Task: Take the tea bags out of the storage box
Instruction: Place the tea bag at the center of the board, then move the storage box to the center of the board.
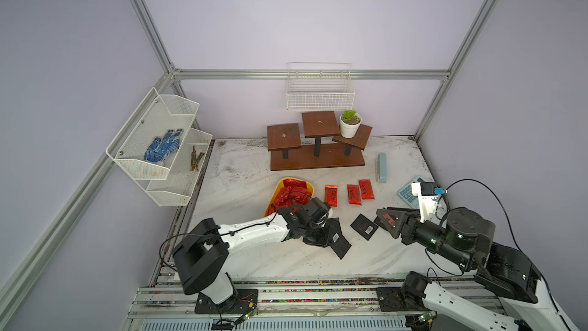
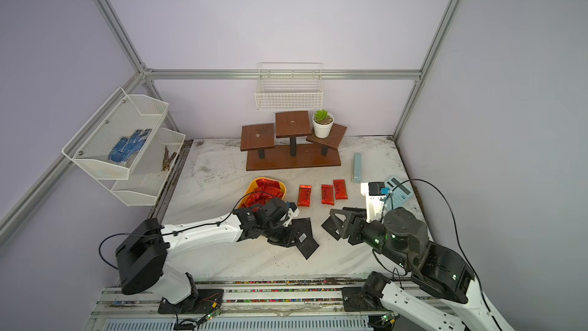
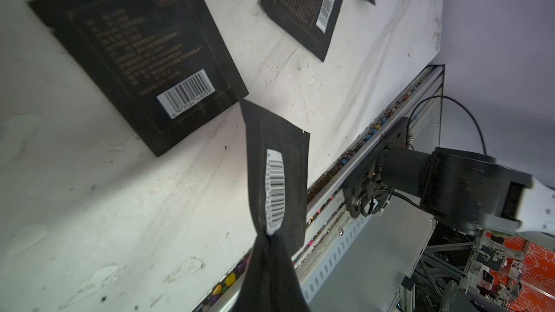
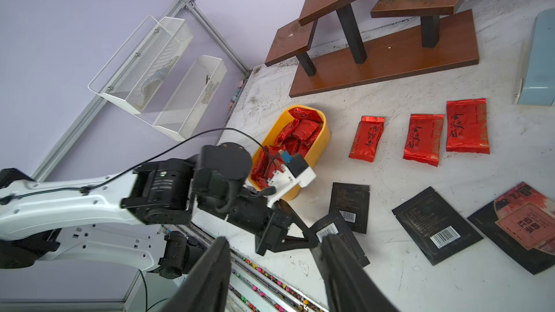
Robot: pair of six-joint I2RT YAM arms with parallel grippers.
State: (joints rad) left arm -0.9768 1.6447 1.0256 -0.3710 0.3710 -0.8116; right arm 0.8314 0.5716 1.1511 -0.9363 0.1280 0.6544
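Left gripper (image 3: 267,253) is pinched on a black sachet (image 3: 276,157) just over the bench (image 3: 120,205). Right gripper (image 4: 276,240) is spread and empty. In a top view, the box (image 1: 276,193) of red bags (image 1: 294,197) lies at 11 o'clock from the left gripper, its long axis running 1 to 7. The left arm is nearer.

Dark "金骏眉" on red tea bags (image 4: 467,126); white barcode labels (image 3: 186,93) on black tea bags (image 3: 135,49), digits illegible.

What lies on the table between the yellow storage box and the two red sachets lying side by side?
One red sachet, flat, touching neither the storage box nor the pair's nearer sachet; clearest in the right wrist view.
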